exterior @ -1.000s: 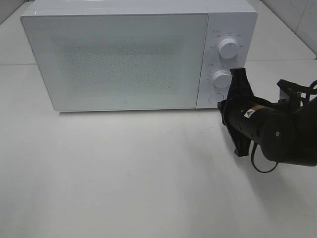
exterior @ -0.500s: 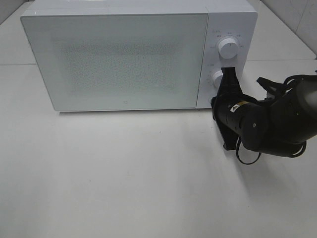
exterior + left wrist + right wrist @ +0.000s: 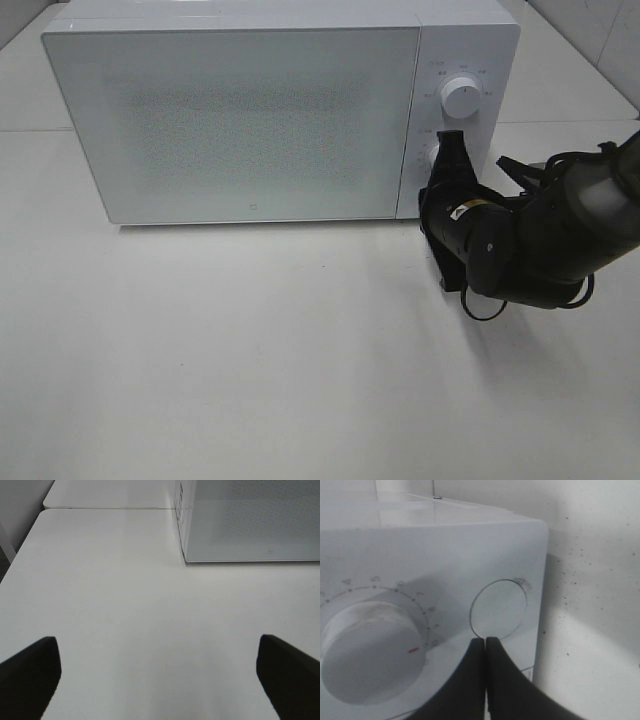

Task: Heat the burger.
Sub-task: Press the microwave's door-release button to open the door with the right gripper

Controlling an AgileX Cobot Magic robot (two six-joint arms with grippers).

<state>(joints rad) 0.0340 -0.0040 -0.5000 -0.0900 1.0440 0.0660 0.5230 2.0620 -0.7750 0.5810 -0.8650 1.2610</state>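
From the high camera you see the white microwave [image 3: 245, 120] on the table [image 3: 250, 350] with its door closed. Your right gripper [image 3: 451, 140] reaches up against the control panel, just below the upper knob [image 3: 461, 99]. Your left wrist camera shows the left gripper [image 3: 156, 645] spread wide above the tabletop, grasping nothing, with the microwave's corner ahead. Your right wrist camera shows the fingertips [image 3: 472, 665] clenched together and empty, pointing at the rim of the round button [image 3: 499, 609] beside the lower knob [image 3: 370, 652]. The burger shows in no view, so you cannot tell where it is.
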